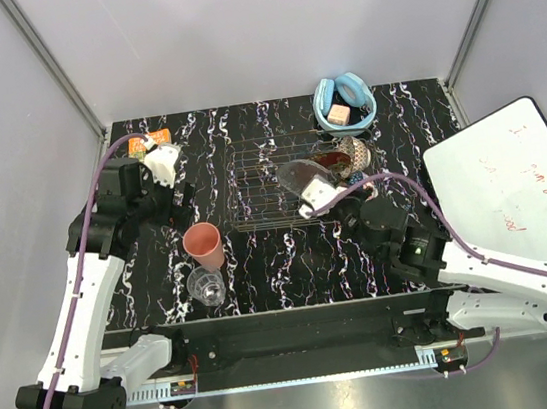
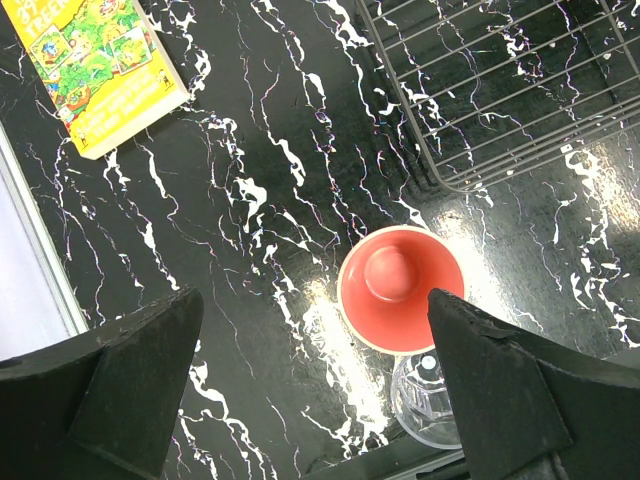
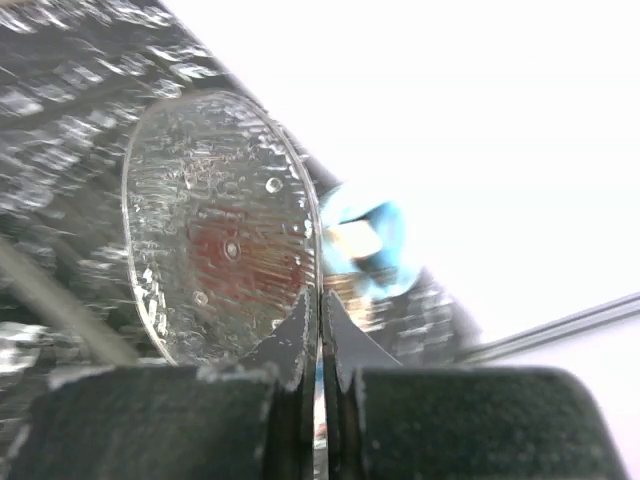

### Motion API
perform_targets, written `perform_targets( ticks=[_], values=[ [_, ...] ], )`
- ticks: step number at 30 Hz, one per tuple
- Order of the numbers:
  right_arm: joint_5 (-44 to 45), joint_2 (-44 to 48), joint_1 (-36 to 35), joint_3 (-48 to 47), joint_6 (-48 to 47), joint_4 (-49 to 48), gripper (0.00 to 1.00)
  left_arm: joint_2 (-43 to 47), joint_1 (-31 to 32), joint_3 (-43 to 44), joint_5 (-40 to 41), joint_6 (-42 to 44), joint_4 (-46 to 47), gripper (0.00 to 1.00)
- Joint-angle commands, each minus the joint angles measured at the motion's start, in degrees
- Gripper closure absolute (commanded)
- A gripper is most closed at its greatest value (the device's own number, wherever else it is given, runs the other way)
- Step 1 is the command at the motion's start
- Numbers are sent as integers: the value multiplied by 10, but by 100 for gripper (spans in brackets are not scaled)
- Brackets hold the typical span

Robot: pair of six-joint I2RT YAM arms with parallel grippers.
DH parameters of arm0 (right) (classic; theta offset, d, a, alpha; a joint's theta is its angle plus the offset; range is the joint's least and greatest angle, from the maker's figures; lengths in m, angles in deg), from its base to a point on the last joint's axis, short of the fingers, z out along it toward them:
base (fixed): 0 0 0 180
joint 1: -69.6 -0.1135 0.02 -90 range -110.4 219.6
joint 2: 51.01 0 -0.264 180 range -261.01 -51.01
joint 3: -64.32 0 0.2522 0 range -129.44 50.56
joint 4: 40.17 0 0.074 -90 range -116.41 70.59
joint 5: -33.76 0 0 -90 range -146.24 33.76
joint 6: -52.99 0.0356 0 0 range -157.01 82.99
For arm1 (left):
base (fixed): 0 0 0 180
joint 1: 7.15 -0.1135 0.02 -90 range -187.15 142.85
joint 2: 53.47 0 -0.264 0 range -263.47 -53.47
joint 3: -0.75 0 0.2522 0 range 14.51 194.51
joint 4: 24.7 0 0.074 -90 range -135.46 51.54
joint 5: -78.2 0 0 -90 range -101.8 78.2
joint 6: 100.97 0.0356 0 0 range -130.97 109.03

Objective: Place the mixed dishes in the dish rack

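Note:
The silvery wire dish rack (image 1: 256, 187) stands mid-table; its corner shows in the left wrist view (image 2: 500, 90). My right gripper (image 1: 304, 192) is shut on the rim of the clear glass dish (image 1: 297, 174), held on edge over the rack's right side; the right wrist view shows the dish (image 3: 215, 230) pinched between my fingers (image 3: 320, 310). A red floral plate (image 1: 332, 162) and a beige speckled bowl (image 1: 355, 150) lean at the rack's right end. My left gripper (image 1: 184, 196) is open and empty above the salmon-pink cup (image 2: 400, 288) and the glass tumbler (image 2: 428, 400).
Light-blue headphones (image 1: 344, 102) lie at the far edge behind the rack. An orange-green book (image 2: 95, 65) lies at the far left corner. A white board (image 1: 513, 183) leans off the table's right side. The cup (image 1: 203, 246) and tumbler (image 1: 206, 287) stand near the front edge.

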Motion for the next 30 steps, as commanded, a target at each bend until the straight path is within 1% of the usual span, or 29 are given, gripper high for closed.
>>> perform_targets(
  ticks=[1, 4, 6, 13, 16, 23, 27, 30],
  values=[
    [30, -20, 1, 32, -320, -165, 100, 1, -4, 23, 0, -6, 22, 1],
    [-3, -25, 12, 44, -393, -160, 100, 0, -4, 22, 0, -7, 22, 1],
    [-19, -23, 21, 45, -424, -127, 100, 1, -4, 21, 0, -7, 22, 1],
    [-66, -7, 43, 32, -433, -15, 100, 4, -4, 18, 6, -1, 23, 1],
    [-78, -4, 49, 36, -435, 5, 100, 5, -4, 18, 3, -3, 22, 1],
    [-129, -25, 98, 42, -442, 8, 100, 2, -3, 23, 0, -4, 23, 1],
    [-164, -50, 134, 37, -449, 3, 100, -1, -4, 24, 3, -2, 25, 1],
    [-188, -70, 146, 30, -455, 2, 100, -1, -4, 23, 5, 2, 26, 1]
  ],
)
